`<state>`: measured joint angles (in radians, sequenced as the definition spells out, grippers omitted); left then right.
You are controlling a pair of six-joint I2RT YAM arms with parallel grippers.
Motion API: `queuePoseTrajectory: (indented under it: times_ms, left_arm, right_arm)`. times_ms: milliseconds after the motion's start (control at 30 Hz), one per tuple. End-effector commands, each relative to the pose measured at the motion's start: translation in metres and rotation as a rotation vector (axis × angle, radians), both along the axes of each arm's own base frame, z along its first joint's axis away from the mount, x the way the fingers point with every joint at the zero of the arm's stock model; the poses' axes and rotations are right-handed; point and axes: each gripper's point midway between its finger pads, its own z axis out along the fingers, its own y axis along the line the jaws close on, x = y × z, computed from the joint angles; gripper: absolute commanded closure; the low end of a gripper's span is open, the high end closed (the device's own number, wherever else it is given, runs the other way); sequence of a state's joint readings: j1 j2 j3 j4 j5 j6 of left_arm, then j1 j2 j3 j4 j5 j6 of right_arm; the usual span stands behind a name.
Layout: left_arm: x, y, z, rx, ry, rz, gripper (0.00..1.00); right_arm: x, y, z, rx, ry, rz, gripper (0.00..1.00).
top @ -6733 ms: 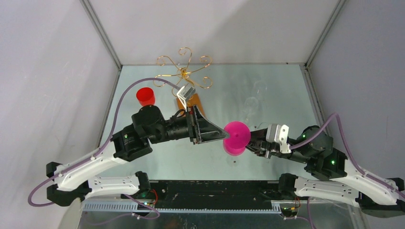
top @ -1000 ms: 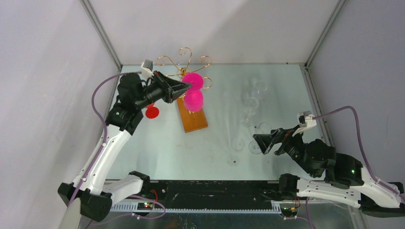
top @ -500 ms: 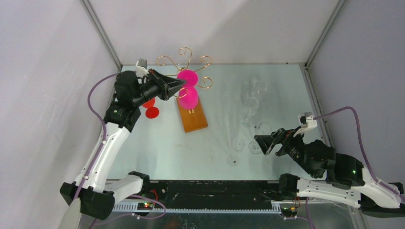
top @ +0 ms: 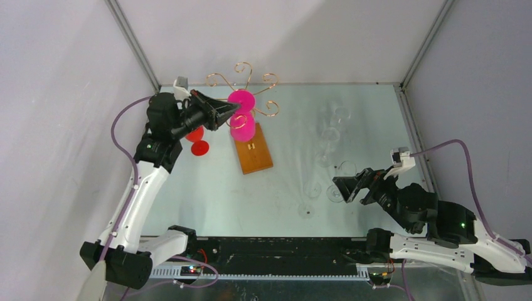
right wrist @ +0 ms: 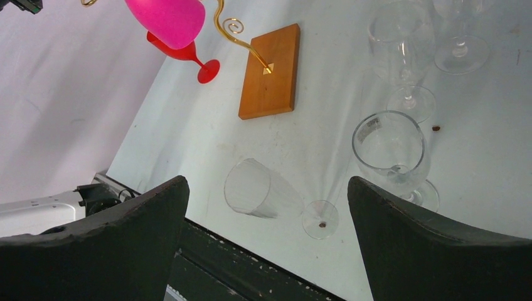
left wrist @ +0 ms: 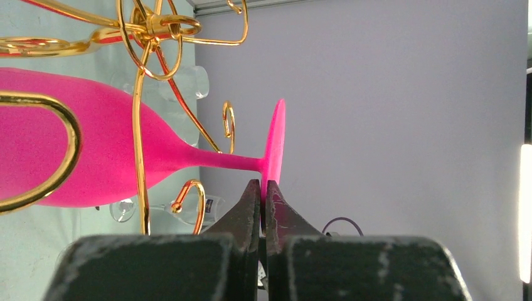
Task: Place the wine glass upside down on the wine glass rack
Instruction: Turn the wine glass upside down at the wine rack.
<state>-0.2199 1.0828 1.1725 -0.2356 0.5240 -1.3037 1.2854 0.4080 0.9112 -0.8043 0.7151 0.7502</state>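
The pink wine glass (left wrist: 94, 157) is held inverted among the scroll arms of the wine glass rack (top: 254, 155), its foot rim pinched by the clamped left gripper (left wrist: 263, 187). The right gripper (top: 342, 188) is spread wide and empty, well apart from the rack. The glass is judged light, rigid and slippery, so a hold on the stem would be more secure.

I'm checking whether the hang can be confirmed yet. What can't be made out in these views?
- Whether the wine glass stem sits in an arm of the wine glass rack: top view, the foot and left fingers cover it.
- The glass's rim: left wrist view, cut off by the left edge.
- Red glass bowl: top view, mostly behind the left arm.
- Count of clear glasses: top view, too faint; right wrist view, cut by the top edge.
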Motion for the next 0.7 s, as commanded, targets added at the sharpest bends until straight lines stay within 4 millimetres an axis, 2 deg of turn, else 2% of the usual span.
queuePoseTrajectory:
  times_ms: [0,233,667]
  left_arm:
    - [-0.008,0.007,0.009,0.015,-0.062,0.012,1.0]
    - [-0.011,0.011,0.01,0.019,-0.07,0.025,1.0]
    - [-0.024,0.021,-0.005,0.034,-0.055,0.051,1.0]
  right_arm:
    - [0.003,0.003,-0.001,-0.007,-0.001,-0.013,0.0]
    - [0.003,-0.008,-0.005,0.013,0.025,-0.052,0.0]
    - [0.005,-0.015,-0.005,0.015,0.02,-0.085,0.0]
